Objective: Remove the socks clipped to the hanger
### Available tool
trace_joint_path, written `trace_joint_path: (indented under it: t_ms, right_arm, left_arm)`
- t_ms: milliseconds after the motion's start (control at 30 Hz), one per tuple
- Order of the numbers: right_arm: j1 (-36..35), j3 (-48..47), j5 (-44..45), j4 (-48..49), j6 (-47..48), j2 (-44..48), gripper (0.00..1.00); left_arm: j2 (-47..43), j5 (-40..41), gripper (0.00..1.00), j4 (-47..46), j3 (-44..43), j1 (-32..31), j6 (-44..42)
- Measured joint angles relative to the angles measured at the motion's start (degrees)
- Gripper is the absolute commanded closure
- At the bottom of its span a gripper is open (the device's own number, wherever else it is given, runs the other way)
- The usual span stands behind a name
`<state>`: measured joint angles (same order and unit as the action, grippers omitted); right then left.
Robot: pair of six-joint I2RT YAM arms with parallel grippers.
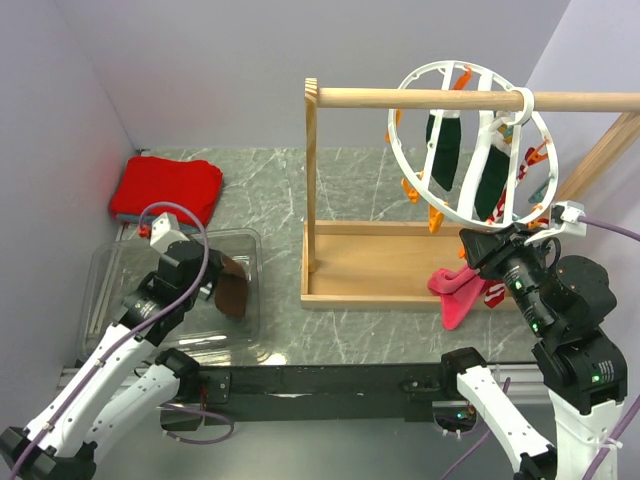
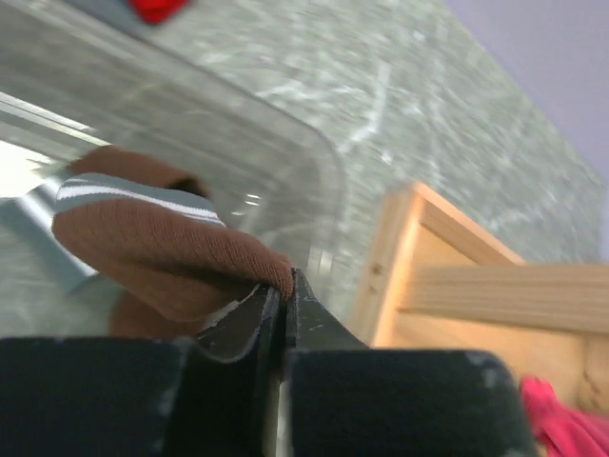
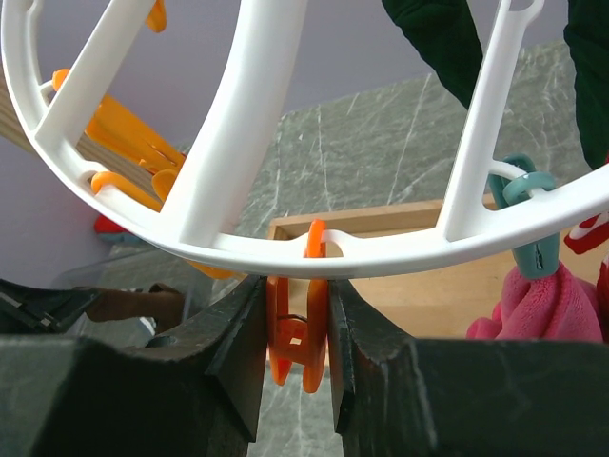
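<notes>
The white ring hanger (image 1: 415,160) hangs from the wooden rail by its hook, with two dark green socks (image 1: 443,150) clipped inside it. My right gripper (image 1: 482,240) is at the ring's lowest point. In the right wrist view its gripper (image 3: 297,297) is shut on an orange clip (image 3: 303,338) under the hanger rim (image 3: 409,249), and nothing hangs from that clip. A dark green sock (image 3: 438,43) shows above. My left gripper (image 1: 212,282) holds a brown-ended sock (image 1: 234,290) over the clear bin. Its jaws (image 2: 284,290) pinch the sock (image 2: 162,248) at the edge.
A clear plastic bin (image 1: 120,290) sits at the front left, its rim (image 2: 319,162) near my left gripper. The wooden rail frame (image 1: 312,180) stands mid-table. A pink cloth (image 1: 458,292) hangs from a teal clip (image 3: 526,190). A folded red cloth (image 1: 165,188) lies at the back left.
</notes>
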<state>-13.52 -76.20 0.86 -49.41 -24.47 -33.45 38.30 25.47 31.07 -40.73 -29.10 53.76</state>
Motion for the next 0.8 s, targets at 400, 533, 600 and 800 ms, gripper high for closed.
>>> trace_joint_path:
  t_ms: [400,533,600,800]
  right_arm:
    - [0.0,0.5,0.0,0.3,0.1,0.1,1.00]
    - [0.0,0.5,0.0,0.3,0.1,0.1,1.00]
    - [0.0,0.5,0.0,0.3,0.1,0.1,1.00]
    - [0.0,0.5,-0.4,0.3,0.2,0.1,1.00]
  left_arm:
    - [-2.1,2.4,0.04,4.2,1.4,2.2,5.5]
    - [-3.3,2.0,0.04,4.9,-2.2,2.2,5.5]
    - [-3.8,0.5,0.01,4.1,-4.5,2.2,5.2]
    - [-6.4,-14.7,0.26,-11.0,-1.1,2.3,4.7]
